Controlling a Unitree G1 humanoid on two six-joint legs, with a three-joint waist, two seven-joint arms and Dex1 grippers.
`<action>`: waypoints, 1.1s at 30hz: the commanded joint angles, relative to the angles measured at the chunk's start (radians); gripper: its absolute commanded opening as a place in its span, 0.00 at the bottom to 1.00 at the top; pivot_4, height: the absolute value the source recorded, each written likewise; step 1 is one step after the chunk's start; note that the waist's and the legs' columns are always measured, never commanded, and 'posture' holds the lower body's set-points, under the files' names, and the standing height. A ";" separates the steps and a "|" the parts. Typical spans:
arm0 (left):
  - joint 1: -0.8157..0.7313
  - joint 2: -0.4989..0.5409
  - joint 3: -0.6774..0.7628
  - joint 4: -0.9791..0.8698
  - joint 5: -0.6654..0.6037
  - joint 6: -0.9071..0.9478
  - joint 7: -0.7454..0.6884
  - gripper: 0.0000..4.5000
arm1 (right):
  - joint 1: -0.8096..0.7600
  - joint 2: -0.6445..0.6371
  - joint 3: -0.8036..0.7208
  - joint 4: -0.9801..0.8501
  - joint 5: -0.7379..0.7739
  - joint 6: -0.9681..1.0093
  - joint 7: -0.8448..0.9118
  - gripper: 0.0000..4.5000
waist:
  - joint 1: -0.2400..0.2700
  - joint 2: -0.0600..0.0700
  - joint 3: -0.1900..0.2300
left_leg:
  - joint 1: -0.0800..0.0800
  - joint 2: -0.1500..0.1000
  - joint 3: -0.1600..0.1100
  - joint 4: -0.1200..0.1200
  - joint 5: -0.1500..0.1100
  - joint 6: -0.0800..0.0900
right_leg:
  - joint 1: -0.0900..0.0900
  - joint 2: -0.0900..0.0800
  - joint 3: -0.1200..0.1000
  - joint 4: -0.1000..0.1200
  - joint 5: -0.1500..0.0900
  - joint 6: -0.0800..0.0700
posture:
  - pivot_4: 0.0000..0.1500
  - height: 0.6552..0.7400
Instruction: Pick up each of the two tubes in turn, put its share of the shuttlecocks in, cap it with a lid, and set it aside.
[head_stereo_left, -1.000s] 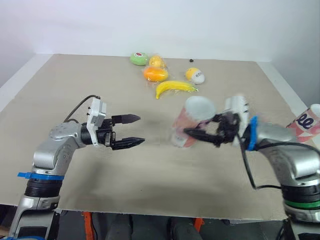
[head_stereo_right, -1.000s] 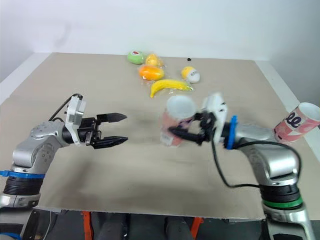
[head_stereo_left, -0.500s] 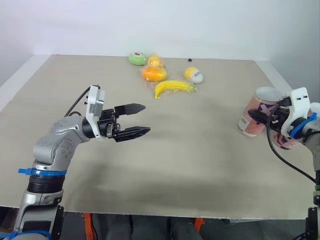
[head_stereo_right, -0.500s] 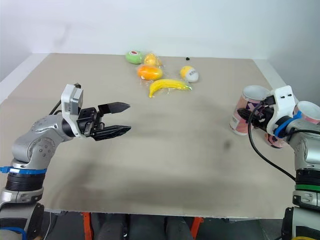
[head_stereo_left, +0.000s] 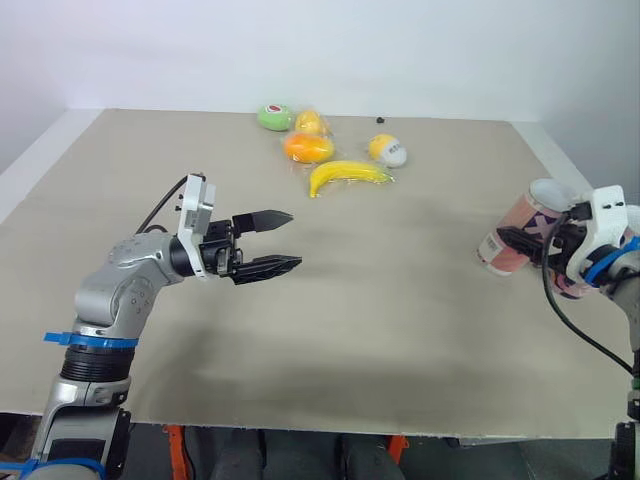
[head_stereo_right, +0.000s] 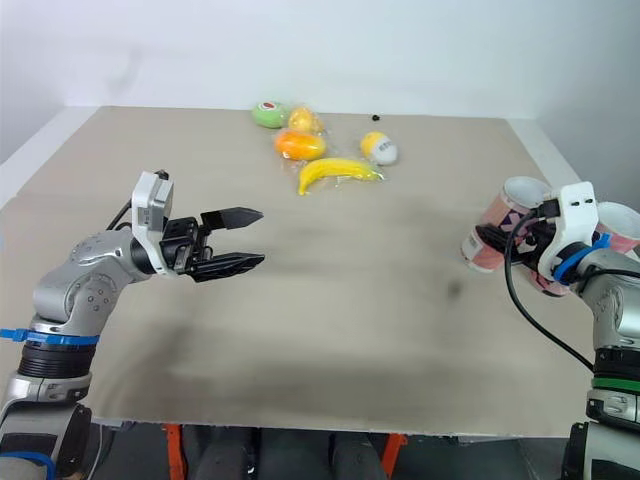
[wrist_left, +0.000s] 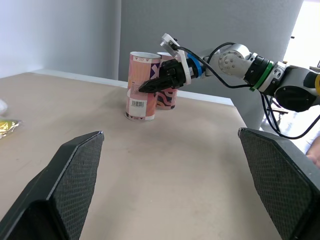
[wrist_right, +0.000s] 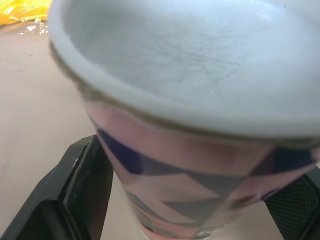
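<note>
The right end effector (head_stereo_right: 515, 232) pinches one tube (head_stereo_right: 488, 232) of two — the other tube (head_stereo_right: 618, 224) sits just beside it; the left end effector (head_stereo_left: 293, 240) hangs spread wide, empty, above the worktop (head_stereo_left: 380, 330).

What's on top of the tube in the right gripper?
A white lid with a raised rim covers the top of the tube, which the right gripper grips. The lid hides whatever is inside, so any shuttlecocks cannot be seen.

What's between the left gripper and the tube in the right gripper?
Nothing but bare table between left gripper and tube, per the left eye view.
</note>
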 joint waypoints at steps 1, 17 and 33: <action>-0.035 0.002 0.007 -0.012 -0.003 -0.007 -0.006 1.00 | 0.022 -0.034 -0.038 -0.048 0.003 0.007 0.006 0.99 | 0.000 0.000 0.000 | 0.000 0.000 0.000 0.000 0.000 0.000 | 0.000 0.000 0.000 0.000 0.000 0.000 | 1.00 0.43; -0.065 0.005 -0.007 -0.023 -0.010 0.030 -0.006 1.00 | 0.028 -0.069 0.005 0.008 -0.083 0.005 0.014 0.99 | 0.000 0.001 0.000 | 0.000 0.000 0.000 0.000 0.000 0.000 | 0.000 0.000 0.000 0.000 0.000 0.001 | 1.00 0.43; -0.060 0.041 0.004 -0.048 -0.019 0.071 -0.011 1.00 | 0.109 -0.104 -0.037 -0.013 -0.092 0.002 0.061 0.99 | 0.000 0.001 0.000 | 0.000 0.000 0.000 0.000 0.000 0.000 | 0.000 0.000 0.000 0.000 0.000 0.001 | 1.00 0.43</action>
